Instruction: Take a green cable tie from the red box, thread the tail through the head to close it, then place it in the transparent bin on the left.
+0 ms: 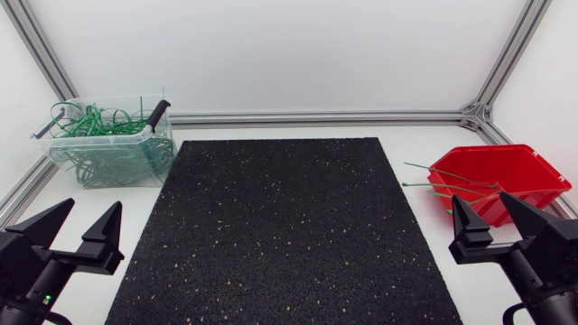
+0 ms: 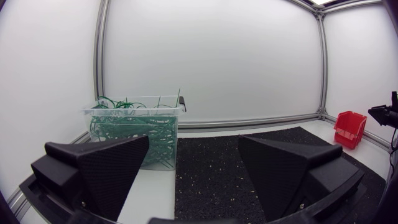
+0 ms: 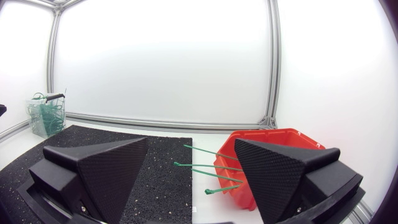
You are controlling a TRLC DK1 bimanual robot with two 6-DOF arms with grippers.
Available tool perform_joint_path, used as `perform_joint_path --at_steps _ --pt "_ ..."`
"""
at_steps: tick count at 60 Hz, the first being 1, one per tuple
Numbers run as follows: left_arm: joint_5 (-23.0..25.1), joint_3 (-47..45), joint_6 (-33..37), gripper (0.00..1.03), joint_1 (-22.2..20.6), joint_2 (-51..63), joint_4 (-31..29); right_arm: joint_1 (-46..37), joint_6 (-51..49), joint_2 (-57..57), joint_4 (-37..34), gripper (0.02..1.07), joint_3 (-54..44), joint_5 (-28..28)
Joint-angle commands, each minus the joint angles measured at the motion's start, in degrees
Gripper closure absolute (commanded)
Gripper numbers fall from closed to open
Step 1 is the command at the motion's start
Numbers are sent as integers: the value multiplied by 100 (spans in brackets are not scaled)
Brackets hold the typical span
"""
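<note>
Several straight green cable ties (image 1: 433, 187) lie in the red box (image 1: 542, 194) at the right of the overhead frame, tails poking out over its rim towards the black mat (image 1: 280, 226) in the centre. None has been lifted or looped. The transparent bin (image 1: 54, 143) at upper left already holds a tangle of closed green ties. The left end effector (image 1: 90, 215) at lower left and the right end effector (image 1: 480, 206) at lower right both hang released and hold nothing. This round looks unstarted: picking, threading and dropping all remain.
</note>
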Motion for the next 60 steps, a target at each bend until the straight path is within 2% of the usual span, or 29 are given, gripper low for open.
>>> perform_joint_path --at_steps 1,36,46,60 --pt "50 -244 -91 3 -66 -39 -49 54 -50 -58 -69 6 -102 -43" --pt "33 -235 -91 3 -22 -39 -58 151 -59 -76 -104 6 153 1" --pt "33 -235 -91 3 -13 -39 -58 124 -59 74 -228 6 777 71" --pt "24 -235 -91 3 74 -30 -67 63 -59 1225 -263 6 2025 106"
